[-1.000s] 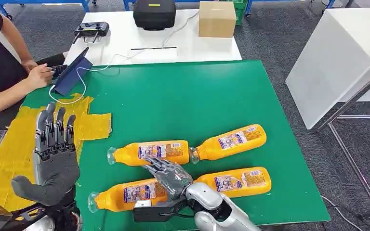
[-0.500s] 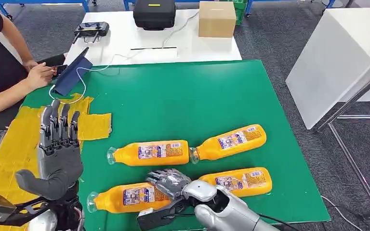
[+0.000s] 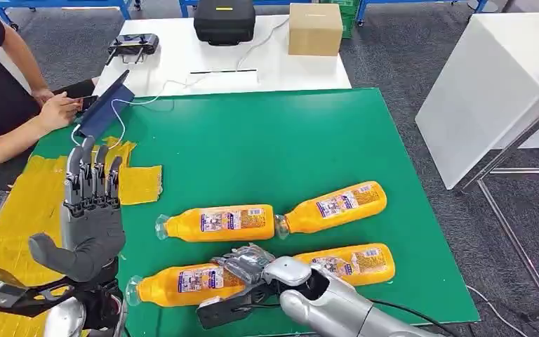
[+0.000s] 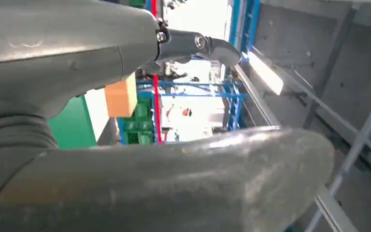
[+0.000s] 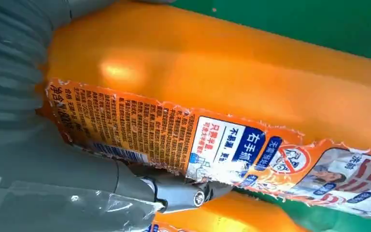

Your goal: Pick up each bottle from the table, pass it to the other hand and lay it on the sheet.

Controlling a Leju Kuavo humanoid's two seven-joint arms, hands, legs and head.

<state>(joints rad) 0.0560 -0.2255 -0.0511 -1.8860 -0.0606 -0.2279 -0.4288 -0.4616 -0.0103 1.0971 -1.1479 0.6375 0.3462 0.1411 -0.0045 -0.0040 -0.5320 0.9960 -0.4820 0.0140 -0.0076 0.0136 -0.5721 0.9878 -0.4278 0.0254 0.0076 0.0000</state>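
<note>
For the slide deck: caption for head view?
Right hand closing on front-left bottle; left hand raised, open.

Table cover (image 3: 267,140): green, spread over the near table.
Tablet (image 3: 107,104): dark blue, propped at the cover's far left corner, white cable (image 3: 147,99) running from it.
Person (image 3: 0,91): seated at far left, black sleeve, one hand (image 3: 57,110) just beside the tablet.
White table (image 3: 175,56): behind the green one; carries a controller (image 3: 134,45), a black case (image 3: 224,21) and a cardboard box (image 3: 315,29).
White cabinet (image 3: 491,84): at right, apart from the tables.
Floor (image 3: 407,56): grey carpet.
</note>
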